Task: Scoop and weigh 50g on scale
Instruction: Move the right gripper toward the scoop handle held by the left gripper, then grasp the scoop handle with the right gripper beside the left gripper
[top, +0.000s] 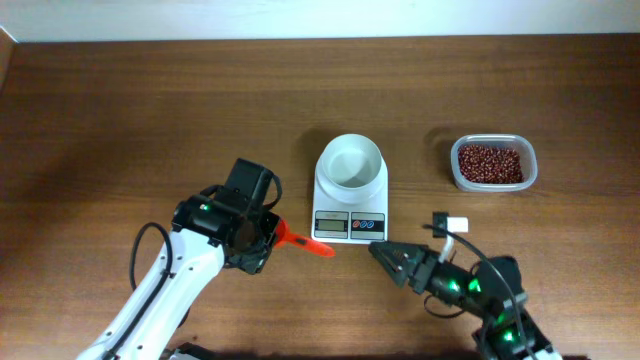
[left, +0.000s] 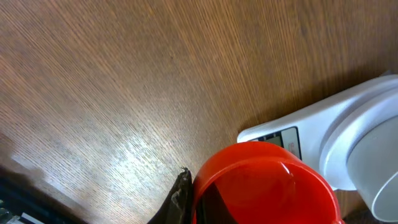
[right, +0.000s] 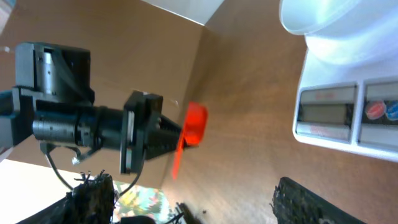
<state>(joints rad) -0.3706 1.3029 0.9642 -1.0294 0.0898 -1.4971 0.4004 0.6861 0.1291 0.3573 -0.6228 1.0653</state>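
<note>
The white scale (top: 349, 205) sits mid-table with its round white bowl (top: 350, 163) empty. My left gripper (top: 270, 236) is shut on a red scoop (top: 305, 243), whose empty cup (left: 261, 183) hovers just left of the scale's display (left: 283, 137); one dark finger (left: 178, 198) shows beside it. The red-brown beans (top: 490, 163) fill a clear tub at the right. My right gripper (top: 384, 253) stands open and empty, well above the table just in front of the scale's buttons (right: 380, 109). The right wrist view shows the scoop (right: 194, 128) held out by the left arm.
The clear plastic tub (top: 531, 170) stands about a hand's width right of the scale. Bare brown wood lies left of and behind the scale. The table's far edge meets a white wall (top: 300, 18).
</note>
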